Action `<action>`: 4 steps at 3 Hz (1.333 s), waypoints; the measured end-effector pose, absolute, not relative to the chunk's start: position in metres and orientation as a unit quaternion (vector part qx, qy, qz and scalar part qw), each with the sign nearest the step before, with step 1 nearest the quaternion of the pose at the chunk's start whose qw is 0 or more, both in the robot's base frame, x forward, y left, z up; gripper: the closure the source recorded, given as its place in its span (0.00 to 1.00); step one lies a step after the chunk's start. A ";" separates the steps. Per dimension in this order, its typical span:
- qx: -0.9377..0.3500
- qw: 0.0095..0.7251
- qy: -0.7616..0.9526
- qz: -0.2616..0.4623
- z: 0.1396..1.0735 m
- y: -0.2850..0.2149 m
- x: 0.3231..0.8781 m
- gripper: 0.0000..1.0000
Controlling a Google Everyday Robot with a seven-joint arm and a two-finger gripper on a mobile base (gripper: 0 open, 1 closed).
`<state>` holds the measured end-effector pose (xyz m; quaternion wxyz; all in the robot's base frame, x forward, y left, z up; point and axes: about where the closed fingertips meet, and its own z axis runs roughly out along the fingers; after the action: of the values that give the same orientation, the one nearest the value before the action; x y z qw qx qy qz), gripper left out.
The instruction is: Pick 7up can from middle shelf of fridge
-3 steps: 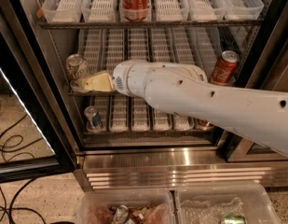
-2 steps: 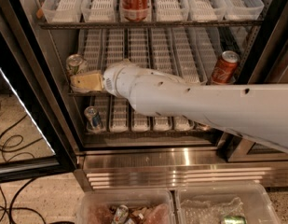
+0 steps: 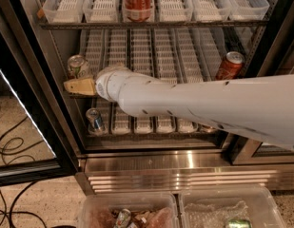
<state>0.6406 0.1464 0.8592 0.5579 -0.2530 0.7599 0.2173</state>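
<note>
1. the gripper (image 3: 79, 86) is at the left front of the middle shelf (image 3: 137, 51); jaw state cannot be told.
2. the 7up can (image 3: 77, 66) stands upright just above it, at the shelf's left end.
3. likely light, thin-walled and slick: grasp mid-body, moderate squeeze.

Overall: warm indoor light, fairly bright inside the fridge (image 3: 45, 109).
Glare: white strip burns along the door (image 3: 22, 106); soft sheen on the steel base (image 3: 184, 167).
Arm (image 3: 208, 103): brightly lit on top, shaded underneath.
Claw (image 3: 79, 86): evenly lit, at the shelf's (image 3: 142, 56) left end, just below the 7up can (image 3: 78, 66).
Shadows: dim under the arm and on the floor (image 3: 23, 203).
</note>
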 end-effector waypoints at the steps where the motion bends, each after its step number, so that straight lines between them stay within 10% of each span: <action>1: -0.253 0.558 0.760 0.217 0.859 0.146 0.641 0.00; 4: -0.300 0.570 0.739 0.199 0.857 0.197 0.687 0.00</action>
<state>0.6873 0.1975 0.8572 0.5697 -0.3001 0.7389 0.1986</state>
